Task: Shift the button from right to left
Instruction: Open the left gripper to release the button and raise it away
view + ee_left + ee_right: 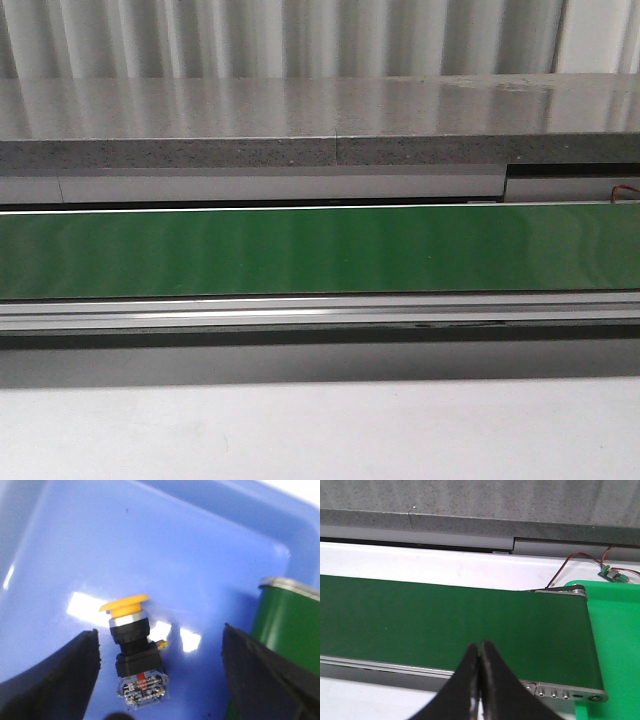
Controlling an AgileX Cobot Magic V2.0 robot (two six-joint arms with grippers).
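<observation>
The button point(134, 650), with a round yellow cap, black collar and a contact block with metal terminals, lies on the floor of a blue bin point(150, 555) in the left wrist view. My left gripper point(160, 632) is open, its black fingers point(60, 675) standing either side of the button and apart from it. My right gripper point(479, 645) is shut and empty above the near edge of the green conveyor belt point(445, 625). Neither gripper nor the button shows in the front view.
The green belt point(320, 250) runs across the front view behind a metal rail. Its end roller point(287, 620) stands beside the blue bin. A green mat point(615, 645) and a small wired circuit board point(612, 574) lie past the belt's other end.
</observation>
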